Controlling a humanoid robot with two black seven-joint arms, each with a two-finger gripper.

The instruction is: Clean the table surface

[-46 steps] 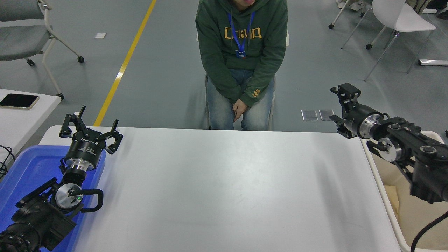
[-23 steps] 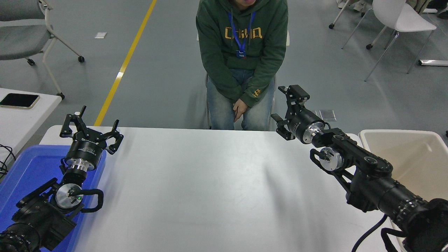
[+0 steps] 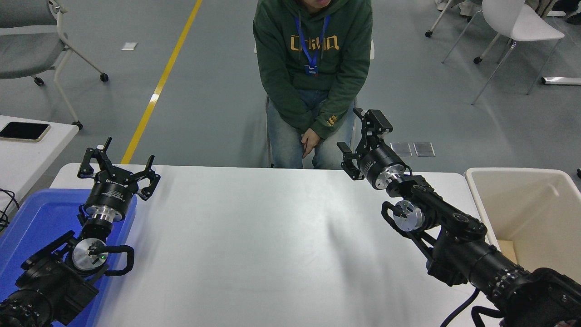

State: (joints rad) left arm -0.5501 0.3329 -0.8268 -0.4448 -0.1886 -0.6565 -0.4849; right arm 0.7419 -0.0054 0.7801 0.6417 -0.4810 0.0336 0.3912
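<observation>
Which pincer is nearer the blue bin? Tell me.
Left. The left pincer hangs over the far edge of the blue bin; the right pincer is across the table, near the beige bin.

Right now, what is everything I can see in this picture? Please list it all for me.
table surface: one, white, fills the middle, nothing lying on it.
tub: one, blue, at the table's left edge, under the left arm.
bin: one, cream, beside the table's right edge.
side table: one, white, far left.
phone: one, black, on the side table.
chairs: two, a grey one top left, a white one top right.
floor line: one, yellow, on the grey floor.
person: one, green hoodie, seated at the far side.
left gripper: black, open, above the tub's far end.
right gripper: black, open, raised at the table's far edge.
</observation>
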